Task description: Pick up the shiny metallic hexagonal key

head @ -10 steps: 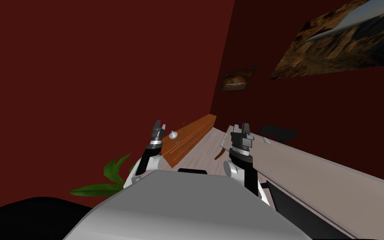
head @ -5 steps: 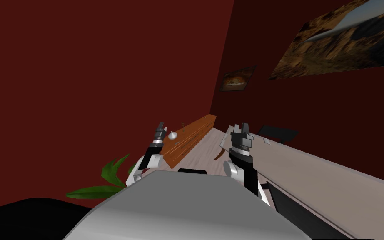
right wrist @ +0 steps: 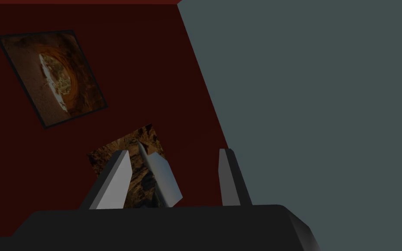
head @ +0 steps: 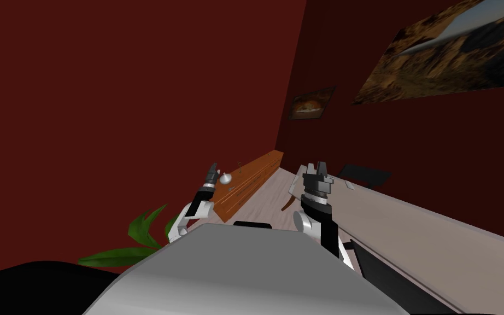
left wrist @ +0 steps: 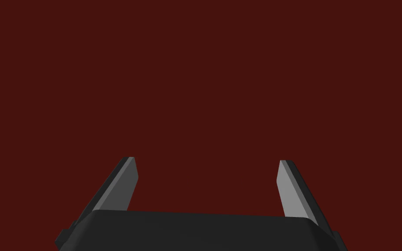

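My left gripper (head: 212,167), at 9 o'clock from the right gripper (head: 316,166), has turned sideways. It stands wide open, the right one only partly. The key is too small to spot. It's likely light and slippery: pinch its long arm.

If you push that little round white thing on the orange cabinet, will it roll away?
Probably. The round white thing on the orange cabinet looks ball-shaped, so it may roll. The nub on top might slow it.

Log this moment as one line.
left gripper: open, empty, near sideboard | right gripper: open, empty, by table end | grasp: none yet
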Available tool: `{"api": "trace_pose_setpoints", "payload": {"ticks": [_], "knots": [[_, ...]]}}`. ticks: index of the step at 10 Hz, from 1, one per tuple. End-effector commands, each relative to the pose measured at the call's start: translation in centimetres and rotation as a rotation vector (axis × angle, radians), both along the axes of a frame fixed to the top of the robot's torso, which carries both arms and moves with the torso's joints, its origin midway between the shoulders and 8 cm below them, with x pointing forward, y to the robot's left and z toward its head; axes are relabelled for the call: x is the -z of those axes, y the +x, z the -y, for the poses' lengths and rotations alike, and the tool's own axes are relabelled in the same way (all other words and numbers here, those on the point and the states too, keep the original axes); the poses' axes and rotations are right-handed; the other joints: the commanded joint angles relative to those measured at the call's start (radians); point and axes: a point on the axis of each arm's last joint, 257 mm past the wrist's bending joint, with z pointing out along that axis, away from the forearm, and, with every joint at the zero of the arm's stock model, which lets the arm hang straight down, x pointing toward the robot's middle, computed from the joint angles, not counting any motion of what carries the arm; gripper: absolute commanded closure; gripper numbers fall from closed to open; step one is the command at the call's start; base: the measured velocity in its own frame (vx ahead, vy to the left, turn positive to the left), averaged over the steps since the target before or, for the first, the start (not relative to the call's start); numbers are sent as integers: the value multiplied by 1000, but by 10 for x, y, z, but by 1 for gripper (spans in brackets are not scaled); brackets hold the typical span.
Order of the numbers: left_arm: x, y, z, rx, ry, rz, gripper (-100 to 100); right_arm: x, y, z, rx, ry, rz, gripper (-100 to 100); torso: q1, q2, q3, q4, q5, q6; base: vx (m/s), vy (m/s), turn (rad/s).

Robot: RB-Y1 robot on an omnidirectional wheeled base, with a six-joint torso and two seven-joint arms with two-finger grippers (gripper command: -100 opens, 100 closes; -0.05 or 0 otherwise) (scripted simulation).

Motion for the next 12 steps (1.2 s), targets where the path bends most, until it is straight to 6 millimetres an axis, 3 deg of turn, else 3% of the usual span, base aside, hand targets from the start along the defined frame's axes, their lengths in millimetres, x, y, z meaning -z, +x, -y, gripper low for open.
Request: {"api": "trace_pose_setpoints", "payload": {"ticks": [1, 2, 3, 4, 5, 6, 7, 8, 11, 12], "knots": [[25, 9, -12, -11, -19, -73, -100, 0, 0, 0, 0, 0, 0, 0, 0, 0, 0, 0, 0, 0, 37, -11, -12], [27, 10, -13, -12, -20, -79, -100, 0, 0, 0, 0, 0, 0, 0, 0, 0, 0, 0, 0, 0, 31, -10, -5], [46, 16, -22, -23, -36, -133, -100, 0, 0, 0, 0, 0, 0, 0, 0, 0, 0, 0, 0, 0, 37, -11, -14], [50, 17, -23, -26, -39, -148, -100, 0, 0, 0, 0, 0, 0, 0, 0, -1, 0, 0, 0, 0, 30, -8, -9], [73, 22, -34, -41, -57, -209, -100, 0, 0, 0, 0, 0, 0, 0, 0, 0, 0, 0, 0, 0, 37, -10, -16], [75, 22, -34, -43, -59, -219, -100, 0, 0, 0, 0, 0, 0, 0, 0, 0, 0, 0, 0, 0, 32, -11, -9], [96, 26, -46, -61, -78, -277, -100, 0, 0, 0, 0, 0, 0, 0, 0, 0, 0, 0, 0, 0, 38, -13, -15], [101, 26, -47, -64, -80, -291, -100, 0, 0, 0, 0, 0, 0, 0, 0, 0, 0, 0, 0, 0, 31, -8, -4], [148, 28, -74, -112, -125, -421, -100, 0, 0, 0, 0, 0, 0, 0, 1, 0, 0, 0, 0, 0, 37, -7, -13], [153, 27, -75, -116, -129, -440, -100, 0, 0, 0, 0, 0, 0, 0, 0, 0, 0, 0, 0, 0, 33, -11, -7]]}}
